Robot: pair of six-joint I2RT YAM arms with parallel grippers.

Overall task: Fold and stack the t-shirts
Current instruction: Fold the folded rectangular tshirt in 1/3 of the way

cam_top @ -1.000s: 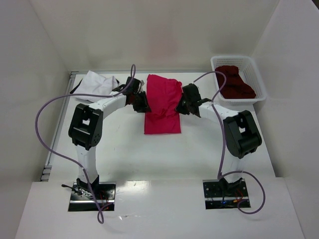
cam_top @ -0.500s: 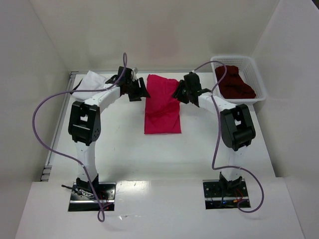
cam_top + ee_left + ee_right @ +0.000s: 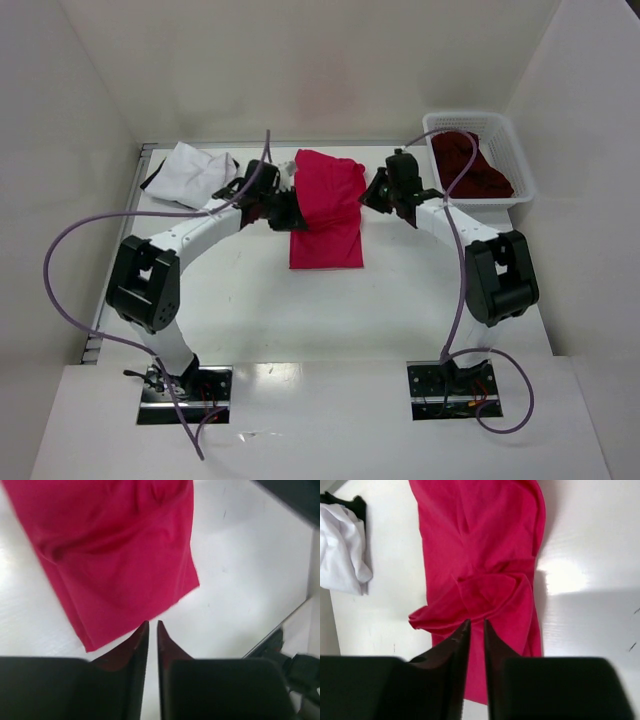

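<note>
- Lying folded near the middle of the table point(image 3: 300, 300), the crimson t-shirt point(image 3: 327, 210) sits between the two pincers.
- Left pincer point(image 3: 152, 625): tips sit just at the hem edge of the crimson t-shirt. Fingers are narrowly apart, with a thin slit between them and no cloth seen in it.
- Right pincer point(image 3: 475, 622): tips point over the bunched fold of the crimson t-shirt, on its right side. Fingers are narrowly apart, with nothing visibly pinched.
- White t-shirt point(image 3: 190, 172): crumpled at the far left of the table, beyond the left pincer and apart from the crimson one.
- Maroon t-shirt point(image 3: 470, 165): heaped inside the white basket point(image 3: 522, 170) at the far right.
- Count: four t-shirts (one crimson, one white, one maroon, one black under the white), one basket, two pincers.
</note>
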